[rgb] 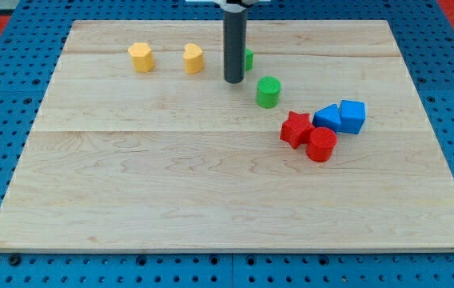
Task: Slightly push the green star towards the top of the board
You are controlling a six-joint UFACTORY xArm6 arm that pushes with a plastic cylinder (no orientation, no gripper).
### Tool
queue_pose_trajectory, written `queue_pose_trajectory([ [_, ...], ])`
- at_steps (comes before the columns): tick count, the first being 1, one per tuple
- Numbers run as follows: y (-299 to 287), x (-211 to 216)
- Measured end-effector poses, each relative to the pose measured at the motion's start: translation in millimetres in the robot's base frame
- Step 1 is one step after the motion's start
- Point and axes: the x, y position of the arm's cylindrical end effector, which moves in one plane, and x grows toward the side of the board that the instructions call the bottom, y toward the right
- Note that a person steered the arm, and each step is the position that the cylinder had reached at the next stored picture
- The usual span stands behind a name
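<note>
My tip stands near the view's top, just left of centre. The dark rod hides most of a green block; only a sliver shows at the rod's right edge, so its shape cannot be made out. The tip's end sits just below and left of that sliver. A green cylinder stands to the tip's lower right, apart from it.
A yellow hexagon and a yellow heart lie left of the rod. A red star, a red cylinder, a blue triangle and a blue cube cluster at the right. The wooden board lies on a blue pegboard.
</note>
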Motion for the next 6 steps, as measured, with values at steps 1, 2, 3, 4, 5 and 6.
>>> queue_pose_trajectory([
  [1,15.9,19.6],
  [2,50.3,27.3],
  [3,47.5,10.4],
  [4,14.1,-14.0],
  [5,22.8,-29.9],
  [6,36.7,-20.2],
])
